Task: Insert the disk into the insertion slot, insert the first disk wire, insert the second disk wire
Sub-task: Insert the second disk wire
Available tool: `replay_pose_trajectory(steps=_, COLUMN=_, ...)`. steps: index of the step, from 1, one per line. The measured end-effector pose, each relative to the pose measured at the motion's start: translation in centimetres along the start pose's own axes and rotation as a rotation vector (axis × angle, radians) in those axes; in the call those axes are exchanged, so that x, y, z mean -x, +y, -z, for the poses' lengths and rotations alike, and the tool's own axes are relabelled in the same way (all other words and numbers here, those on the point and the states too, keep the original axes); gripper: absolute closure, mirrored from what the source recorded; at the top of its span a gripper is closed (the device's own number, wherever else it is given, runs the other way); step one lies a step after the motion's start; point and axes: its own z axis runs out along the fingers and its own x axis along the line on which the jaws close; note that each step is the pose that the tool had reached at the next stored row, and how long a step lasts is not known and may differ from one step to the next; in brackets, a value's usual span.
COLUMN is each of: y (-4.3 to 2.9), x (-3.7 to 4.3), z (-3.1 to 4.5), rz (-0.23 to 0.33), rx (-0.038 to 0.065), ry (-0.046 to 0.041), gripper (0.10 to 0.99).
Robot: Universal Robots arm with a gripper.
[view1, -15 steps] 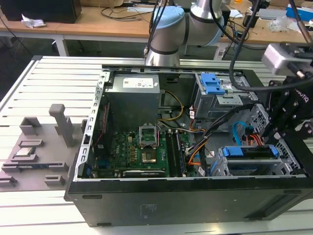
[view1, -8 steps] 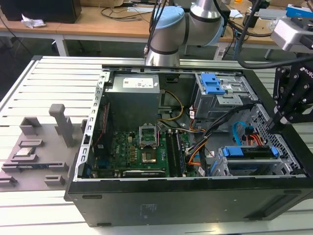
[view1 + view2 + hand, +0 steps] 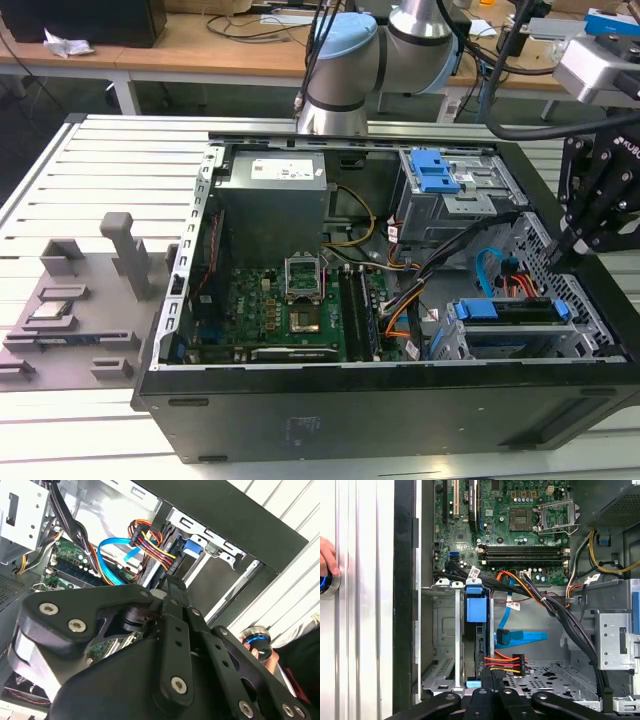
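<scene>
Closed hand (image 3: pixel 493 675) over open computer case (image 3: pixel 350 410) on slatted grey table (image 3: pixel 120 150), desks (image 3: pixel 200 55) behind.

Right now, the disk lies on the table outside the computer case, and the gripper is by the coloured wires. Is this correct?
Not quite. The disk is not on the table: the first wrist view shows it seated in the metal cage inside the case. The gripper is indeed by the coloured wires.

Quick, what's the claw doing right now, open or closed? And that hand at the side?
Gripper: closed, tip short of the first disk wire; grip unclear.
Person's hand: resting on a round knob.
</scene>
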Motion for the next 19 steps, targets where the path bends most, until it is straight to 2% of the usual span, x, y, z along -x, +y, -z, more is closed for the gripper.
replay_pose_trajectory(steps=3, y=0.0, x=0.0, z=0.0, rz=0.0, rx=0.0, ry=0.0, gripper=0.784)
replay_pose_trajectory(steps=7, y=0.13, x=0.38, z=-0.2, rz=0.0, rx=0.0, ry=0.0003, gripper=0.784)
replay_pose_trajectory(steps=11, y=0.84, x=1.32, z=-0.54, rz=0.0, rx=0.0, ry=0.0003, gripper=0.784)
replay_pose_trajectory(steps=14, y=2.01, x=1.77, z=-1.08, rz=0.0, rx=0.0, ry=0.0008, gripper=0.784)
replay_pose_trajectory(steps=16, y=2.94, x=1.75, z=-1.41, rz=0.0, rx=0.0, ry=0.0026, gripper=0.784)
replay_pose_trajectory(steps=19, y=3.23, x=1.73, z=-1.68, rz=0.0, rx=0.0, ry=0.0074, gripper=0.784)
